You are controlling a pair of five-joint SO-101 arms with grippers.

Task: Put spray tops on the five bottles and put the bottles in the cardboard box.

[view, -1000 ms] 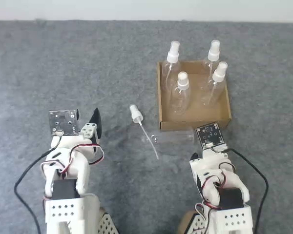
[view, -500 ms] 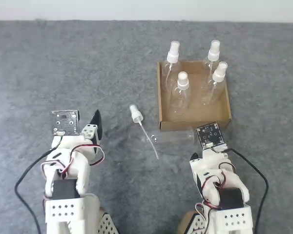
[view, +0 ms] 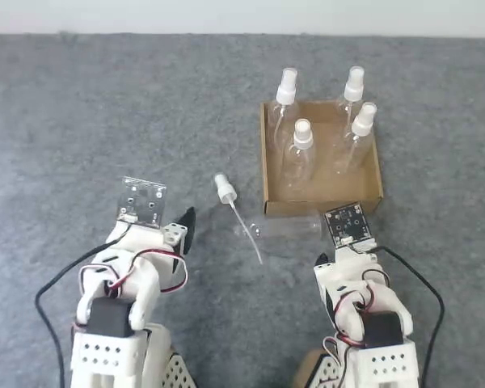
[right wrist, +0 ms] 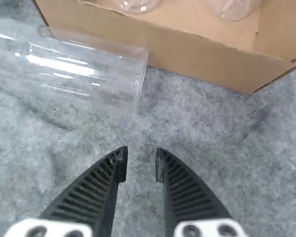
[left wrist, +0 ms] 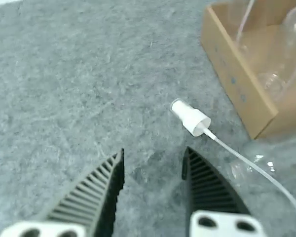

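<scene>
Four bottles [view: 299, 158] in cardboard box [view: 307, 206]

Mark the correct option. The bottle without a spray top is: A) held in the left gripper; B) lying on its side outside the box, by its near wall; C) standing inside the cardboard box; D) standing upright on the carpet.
B: the clear bottle lies on its side on the carpet just outside the cardboard box, along its near wall.

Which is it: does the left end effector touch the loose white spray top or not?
Apart. The left wrist view shows bare carpet between the end effector and the spray top.
</scene>
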